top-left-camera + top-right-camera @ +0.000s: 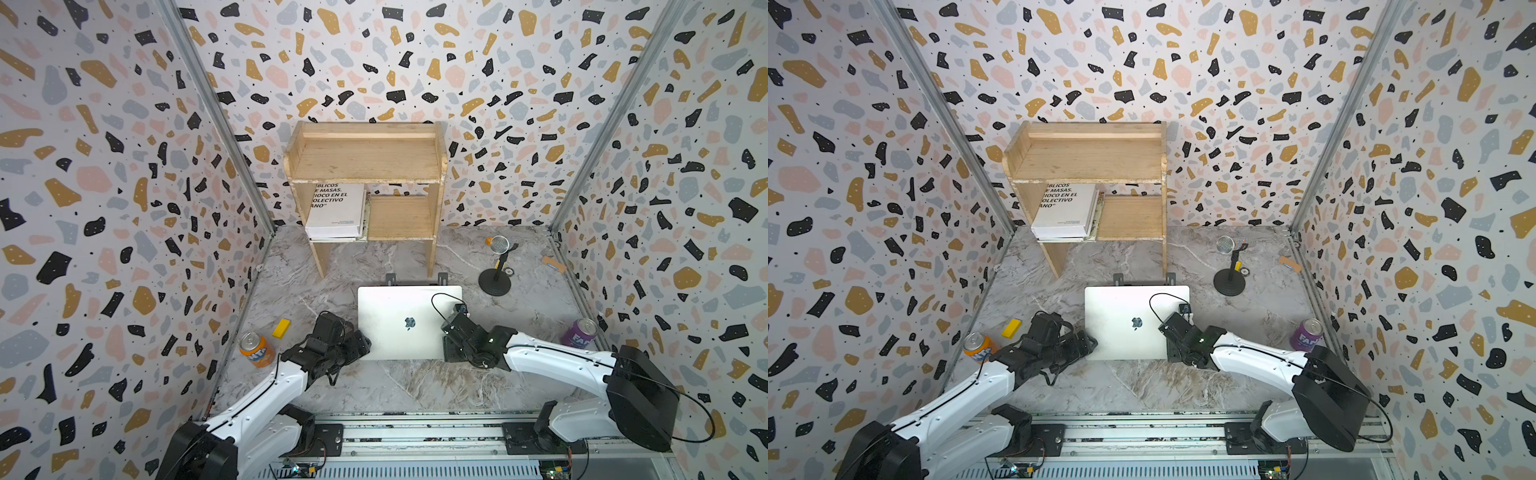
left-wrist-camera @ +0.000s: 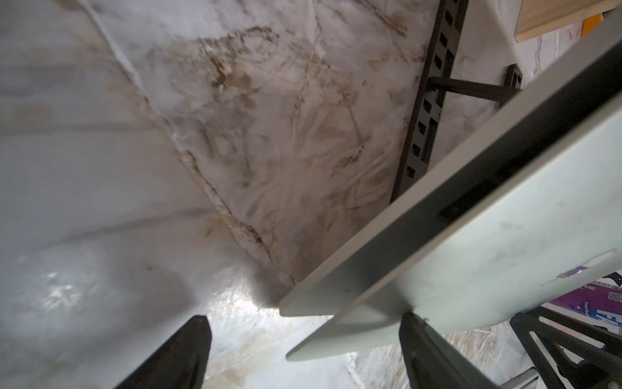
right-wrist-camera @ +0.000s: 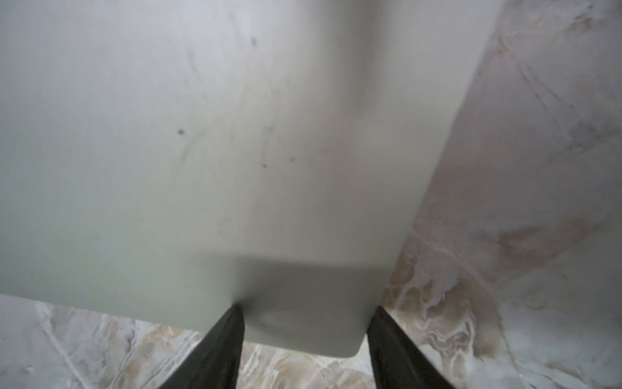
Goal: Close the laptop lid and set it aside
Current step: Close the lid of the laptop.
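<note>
Speckled walls [image 1: 104, 166] on three sides, and a marble-look desk [image 1: 374, 386] in the middle. With the back wall as 12 o'clock, a wooden shelf [image 1: 365, 162] stands at 12 with a white book [image 1: 334, 212] lying on its lower board.

The laptop [image 1: 395, 307] is pretty much dead centre of the desk, up on a black stand [image 1: 390, 277] that pokes out behind it. In both top views the lid [image 1: 1121, 307] is down with its silver back and logo facing up.

From the laptop, a microphone [image 1: 498, 245] stands at 2 o'clock, a purple can [image 1: 579, 332] at 3, a yellow block [image 1: 281, 328] at 9 and an orange can [image 1: 255, 349] at 8.

The left pincer [image 1: 362, 341] sits at the laptop's 8 o'clock corner and it's spread wide. In its wrist view one of the fingers [image 2: 188, 350] is well clear of the laptop, and the other is right at the near edge.

The right pincer [image 3: 306, 313] is over the 4 o'clock corner, also spread. Its fingers [image 3: 218, 350] are apart with their tips at the lid, and it isn't pinching anything. Can't tell if they're actually pressing on it.
</note>
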Tool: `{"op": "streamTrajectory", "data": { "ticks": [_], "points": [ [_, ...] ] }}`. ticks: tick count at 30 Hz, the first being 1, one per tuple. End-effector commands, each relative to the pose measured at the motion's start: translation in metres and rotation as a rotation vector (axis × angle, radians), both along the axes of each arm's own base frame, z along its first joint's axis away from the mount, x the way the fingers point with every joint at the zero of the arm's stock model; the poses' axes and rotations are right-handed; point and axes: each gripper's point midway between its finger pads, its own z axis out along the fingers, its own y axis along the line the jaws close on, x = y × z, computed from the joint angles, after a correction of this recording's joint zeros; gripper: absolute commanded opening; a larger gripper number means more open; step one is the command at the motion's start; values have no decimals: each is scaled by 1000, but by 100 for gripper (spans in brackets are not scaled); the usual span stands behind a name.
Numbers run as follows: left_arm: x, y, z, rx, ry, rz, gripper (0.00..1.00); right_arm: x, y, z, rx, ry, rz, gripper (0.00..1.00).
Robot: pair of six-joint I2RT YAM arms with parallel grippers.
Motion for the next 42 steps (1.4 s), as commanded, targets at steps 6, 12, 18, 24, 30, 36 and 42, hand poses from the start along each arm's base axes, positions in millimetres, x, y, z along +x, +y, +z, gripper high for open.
{"op": "streamTrajectory", "data": {
  "ticks": [6,12,18,24,30,36,42],
  "points": [
    [6,0,-6,19,-16,-3,90,4,-6,-5,-14,0,-21,63],
    [18,0,4,29,-75,5,91,11,-8,5,-6,-40,-17,64],
    [40,-1,23,68,-180,-21,91,18,-13,18,-2,-78,-19,65],
    [55,-3,32,80,-219,-14,92,27,-19,29,8,-117,-22,68],
    [69,-8,41,71,-260,-11,92,40,-12,34,40,-134,-2,71],
    [80,-13,47,67,-297,-19,92,53,0,43,109,-207,32,73],
    [90,-22,56,42,-333,-33,92,62,5,52,113,-243,51,75]
  ]
}}
